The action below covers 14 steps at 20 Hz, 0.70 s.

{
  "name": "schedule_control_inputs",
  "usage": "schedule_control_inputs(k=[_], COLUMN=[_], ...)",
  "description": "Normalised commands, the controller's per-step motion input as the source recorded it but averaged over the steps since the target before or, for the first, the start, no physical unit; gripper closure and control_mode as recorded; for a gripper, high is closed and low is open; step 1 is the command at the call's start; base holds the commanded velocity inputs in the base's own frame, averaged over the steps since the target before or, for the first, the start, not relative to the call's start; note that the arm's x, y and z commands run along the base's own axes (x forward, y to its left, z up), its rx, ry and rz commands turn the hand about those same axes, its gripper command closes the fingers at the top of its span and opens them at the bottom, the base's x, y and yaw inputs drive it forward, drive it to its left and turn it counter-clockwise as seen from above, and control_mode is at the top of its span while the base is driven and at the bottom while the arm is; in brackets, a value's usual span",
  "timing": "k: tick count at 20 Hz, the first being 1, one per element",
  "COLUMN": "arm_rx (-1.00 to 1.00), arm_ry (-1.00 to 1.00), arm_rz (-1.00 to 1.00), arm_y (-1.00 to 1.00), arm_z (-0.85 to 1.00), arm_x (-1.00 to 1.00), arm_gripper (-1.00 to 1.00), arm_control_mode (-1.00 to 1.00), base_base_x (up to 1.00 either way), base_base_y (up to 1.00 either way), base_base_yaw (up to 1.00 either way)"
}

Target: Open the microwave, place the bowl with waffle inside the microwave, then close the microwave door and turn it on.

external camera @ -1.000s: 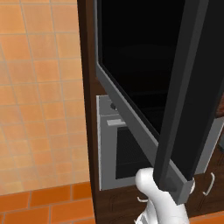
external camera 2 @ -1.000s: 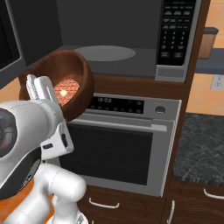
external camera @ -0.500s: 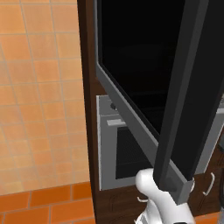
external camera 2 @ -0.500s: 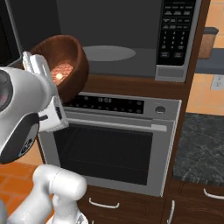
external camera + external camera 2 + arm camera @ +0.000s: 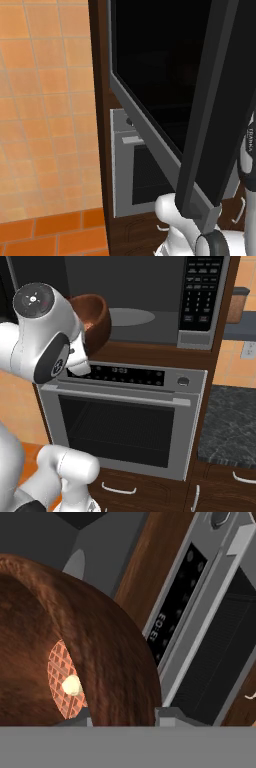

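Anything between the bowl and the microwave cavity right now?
Nothing visible. The microwave door stands open and the bowl, held in the gripper, sits at the cavity's left front edge, with the turntable bare behind it.

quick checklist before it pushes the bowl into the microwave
1. Microwave door swung open: ok.
2. Microwave cavity free, turntable bare: ok.
3. Bowl raised to the cavity opening, above the oven: ok.
4. Waffle inside the bowl: ok.
5. Gripper shut on the bowl rim: ok.
6. Bowl level enough to keep the waffle in: cannot tell.
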Motion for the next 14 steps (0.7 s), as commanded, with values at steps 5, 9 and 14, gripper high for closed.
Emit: schedule_control_inputs(k=[5,9,14], arm_rx=[0.03,0.23,0.24], arm_ry=[0.09,-0.05,-0.07], arm_rz=[-0.07,-0.11,-0.05], arm_y=[0.0,-0.01,-0.03], arm_z=[0.03,0.07,0.23], arm_x=[0.56,0.28,0.0], arm_gripper=[1.0,1.0,1.0], arm_control_mode=[-1.0,-1.0,-1.0], base_base_x=[0.0,0.0,0.0], base_base_y=[0.0,0.0,0.0], base_base_yaw=[0.0,0.0,0.0])
